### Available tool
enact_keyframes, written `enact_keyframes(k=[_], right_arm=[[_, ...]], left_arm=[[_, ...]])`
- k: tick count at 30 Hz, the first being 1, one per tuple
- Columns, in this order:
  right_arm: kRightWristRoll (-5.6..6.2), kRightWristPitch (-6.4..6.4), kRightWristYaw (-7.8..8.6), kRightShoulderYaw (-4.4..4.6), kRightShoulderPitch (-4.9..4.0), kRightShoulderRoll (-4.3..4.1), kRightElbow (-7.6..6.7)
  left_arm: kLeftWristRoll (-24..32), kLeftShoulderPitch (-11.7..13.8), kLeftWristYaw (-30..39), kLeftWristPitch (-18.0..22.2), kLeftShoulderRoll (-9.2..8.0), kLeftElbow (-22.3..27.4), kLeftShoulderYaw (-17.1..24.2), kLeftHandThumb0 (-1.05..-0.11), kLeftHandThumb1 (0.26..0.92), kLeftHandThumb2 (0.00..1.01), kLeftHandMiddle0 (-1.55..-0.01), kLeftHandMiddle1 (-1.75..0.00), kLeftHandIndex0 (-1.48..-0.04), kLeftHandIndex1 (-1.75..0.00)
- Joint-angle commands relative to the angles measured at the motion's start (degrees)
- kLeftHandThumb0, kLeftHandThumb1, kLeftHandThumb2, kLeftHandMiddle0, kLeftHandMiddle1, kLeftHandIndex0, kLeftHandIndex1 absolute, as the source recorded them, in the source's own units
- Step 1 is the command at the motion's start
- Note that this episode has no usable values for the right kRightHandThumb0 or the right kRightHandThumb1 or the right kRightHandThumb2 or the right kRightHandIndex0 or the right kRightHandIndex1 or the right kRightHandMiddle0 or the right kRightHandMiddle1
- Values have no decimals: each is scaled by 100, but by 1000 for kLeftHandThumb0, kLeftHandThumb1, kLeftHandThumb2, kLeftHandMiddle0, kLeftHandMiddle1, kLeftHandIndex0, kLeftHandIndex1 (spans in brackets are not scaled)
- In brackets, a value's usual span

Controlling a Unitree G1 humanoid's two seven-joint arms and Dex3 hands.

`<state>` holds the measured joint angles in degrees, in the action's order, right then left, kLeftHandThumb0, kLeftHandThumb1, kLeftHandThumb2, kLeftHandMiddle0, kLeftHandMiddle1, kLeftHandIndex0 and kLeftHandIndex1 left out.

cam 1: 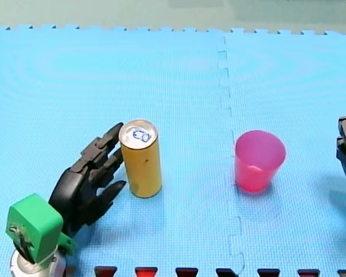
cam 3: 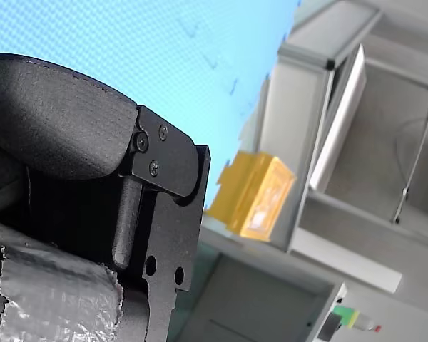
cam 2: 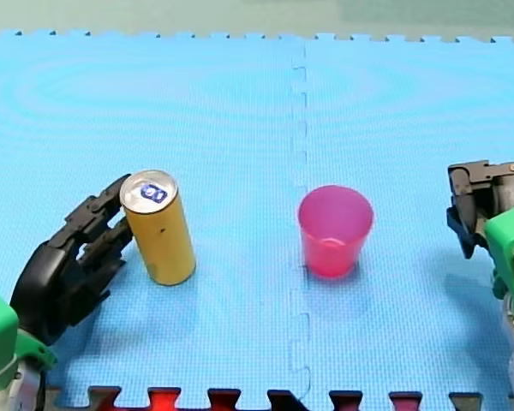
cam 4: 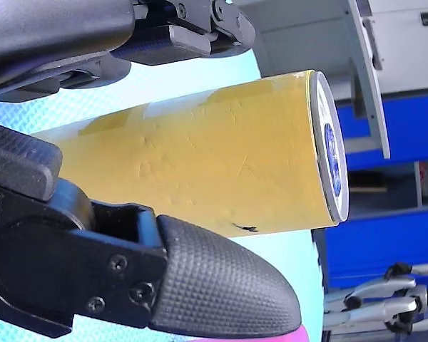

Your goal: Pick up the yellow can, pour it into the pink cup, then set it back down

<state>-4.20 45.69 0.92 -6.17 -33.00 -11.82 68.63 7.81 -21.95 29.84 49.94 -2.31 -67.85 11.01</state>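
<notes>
Yellow can (cam 1: 140,161): upright on the blue foam mat (cam 1: 179,75), left of the mat's interlocking seam (cam 1: 226,86); silver top with its pull tab faces up
Pink cup (cam 1: 258,161): upright on the mat with its mouth up, just right of the seam; well apart from the can, at about the same depth
Left hand (cam 1: 89,184): comes in from the near left corner and sits just beside the can's left side; fingers spread and extended, the upper ones reaching toward the can's rim, the lower one toward its base
Left hand, second wrist view: the can lies between the spread fingers (cam 4: 221,285); a strip of mat shows between the can and the fingers on its far side, and the textured pad on the near side overlaps the can's wall; contact there cannot be told
Grip: the can stands on the mat, not lifted
Right hand (cam 2: 480,205): at the right edge of the mat, well apart from the cup, holding nothing; whether it is open or closed cannot be told
Left wrist: a green housing (cam 1: 33,225) sits behind the hand
</notes>
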Motion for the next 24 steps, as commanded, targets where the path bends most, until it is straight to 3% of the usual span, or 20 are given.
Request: enact_keyframes(k=[1, 12, 24], right_arm=[[15, -13, -11, -6, -34, -12, -1], [44, -69, 43, -11, -56, 5, -3], [187, -349, 36, -47, -67, 243, -171]], left_arm=[[9, -27, -12, -22, -24, -7, 6, -1048, 921, 174, -288, -1, -238, -2], [35, -71, -2, -75, -21, -43, 34, -1048, 921, 181, -291, -2, -239, -2], [195, -175, 223, -205, -125, -136, 180, -1048, 921, 187, -293, -2, -245, -3]])
